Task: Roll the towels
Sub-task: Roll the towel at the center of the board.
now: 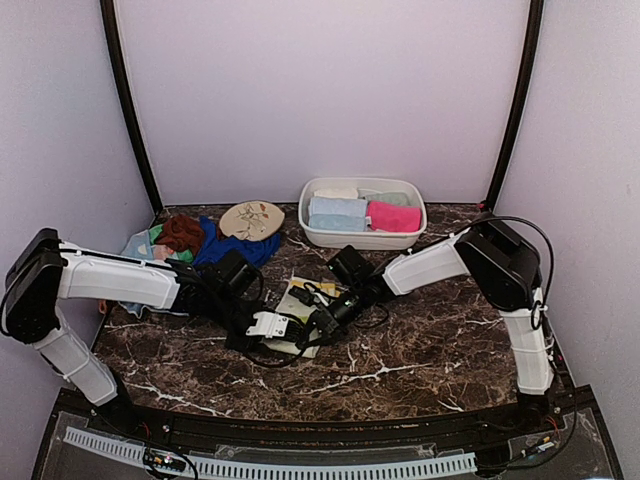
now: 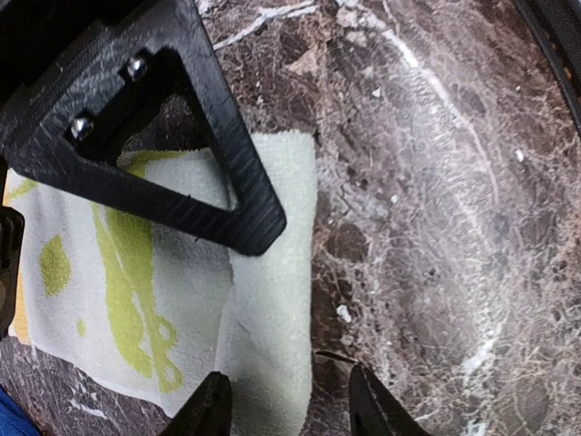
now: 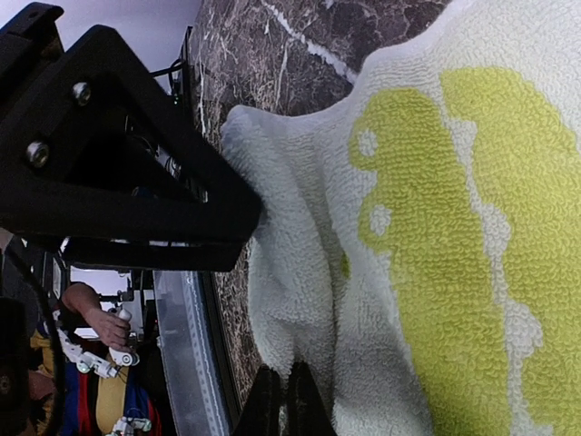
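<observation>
At mid-table, left end effector (image 2: 289, 401) is spread over the yellow-green towel (image 2: 136, 291), right end effector (image 3: 284, 400) pressed together

- The left arm (image 1: 110, 278) wears smooth white shell covers, broken up by bulky black joint housings.
- The right arm (image 1: 430, 265) has the same white covers and black joints.
- A thin black cable (image 1: 547, 245) arcs beside the right arm's elbow joint.
- The left hand (image 2: 290, 409) ends in two matt black fingertips that taper to points.
- The right hand (image 3: 283, 400) has two slim black fingertips.
- A black open triangular frame (image 2: 182, 173) shows fine ribbed print lines and two silver screw heads (image 2: 136, 65).
</observation>
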Controlling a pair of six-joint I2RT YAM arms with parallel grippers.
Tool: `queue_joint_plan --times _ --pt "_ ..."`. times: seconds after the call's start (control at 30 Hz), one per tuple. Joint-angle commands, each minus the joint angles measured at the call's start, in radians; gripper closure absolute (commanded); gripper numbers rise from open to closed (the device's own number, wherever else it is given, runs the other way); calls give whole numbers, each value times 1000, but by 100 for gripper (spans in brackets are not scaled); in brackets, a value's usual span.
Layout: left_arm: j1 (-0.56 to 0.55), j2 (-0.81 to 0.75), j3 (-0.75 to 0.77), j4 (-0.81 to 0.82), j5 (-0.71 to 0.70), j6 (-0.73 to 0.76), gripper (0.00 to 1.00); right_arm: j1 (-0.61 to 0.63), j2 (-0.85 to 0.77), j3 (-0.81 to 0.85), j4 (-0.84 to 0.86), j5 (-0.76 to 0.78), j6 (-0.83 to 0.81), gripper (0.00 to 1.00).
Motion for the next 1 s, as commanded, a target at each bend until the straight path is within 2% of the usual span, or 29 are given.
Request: queue_joint_plan --times 0.0,0.27,0.47,0.53,0.6,0.63,0.7,0.77,0.8,0.83,0.9,0.97 --pt "-2 26 -34 74 -85 35 55 -10 23 25 9 -52 27 100" --pt "-1 90 -53 110 -114 26 65 -24 20 6 37 -61 43 100" --pt "-1 107 -68 181 -150 15 68 -31 22 -8 27 -68 36 100" --pt "-1 112 -57 164 -147 19 79 -36 20 -12 11 -61 21 100" --pt "2 121 -38 133 -139 11 97 -45 6 -22 0 -25 7 87" --pt "6 121 -25 111 -125 3 100 -53 -9 -32 -4 8 0 77" --pt "22 121 6 41 -71 -15 100 -72 -45 -49 -26 88 -33 65" --pt "43 123 41 -31 -13 -37 100 -92 -100 -74 -38 173 -65 46" --pt "52 123 55 -76 13 -44 100 -104 -130 -90 -36 203 -75 15" --pt "64 121 71 -107 39 -52 100 -118 -162 -114 -28 232 -77 2" --pt "79 122 96 -165 87 -63 100 -142 -238 -150 -15 300 -87 0" --pt "83 124 115 -213 121 -66 100 -147 -318 -182 -22 460 -128 0"
